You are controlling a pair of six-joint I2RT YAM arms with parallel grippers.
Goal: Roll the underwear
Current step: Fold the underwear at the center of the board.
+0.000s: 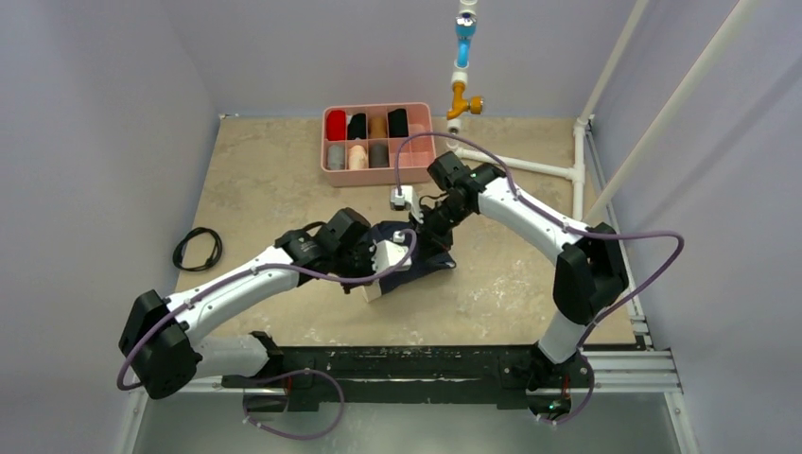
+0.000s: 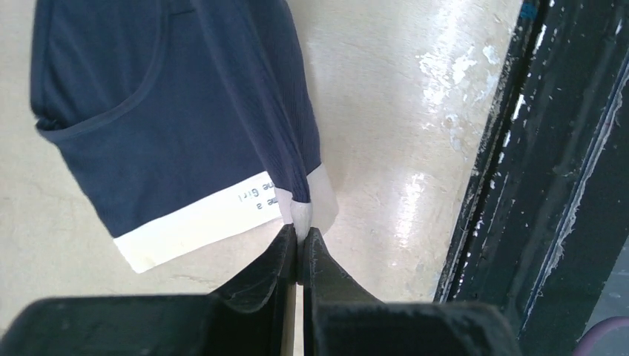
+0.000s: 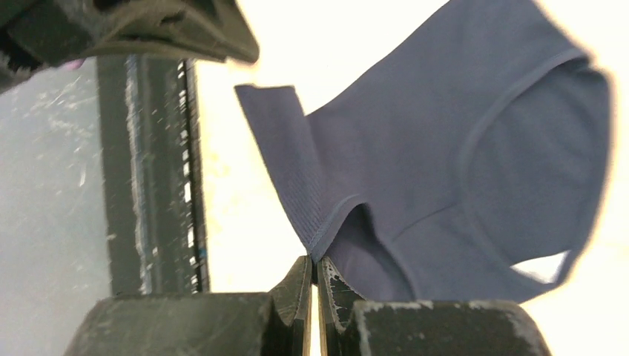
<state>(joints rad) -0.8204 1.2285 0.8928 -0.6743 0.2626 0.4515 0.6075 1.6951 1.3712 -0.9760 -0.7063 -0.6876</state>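
The underwear [image 1: 421,263] is found near the middle of the table [image 1: 274,180], between the two arms, with its gripped ends raised off the surface. The left pincer [image 2: 298,236] is clenched on a corner of the pale cream band [image 2: 185,222], and the right pincer [image 3: 313,261] is pinched shut on a stitched navy edge at the other end. Two opposite ends seem to be gripped so that the cloth can be drawn out and laid flat, which is judged to be preparation for rolling; no roll has been formed yet. A pink tray [image 1: 378,175] of fabric rolls is seen at the far side, well apart from the garment
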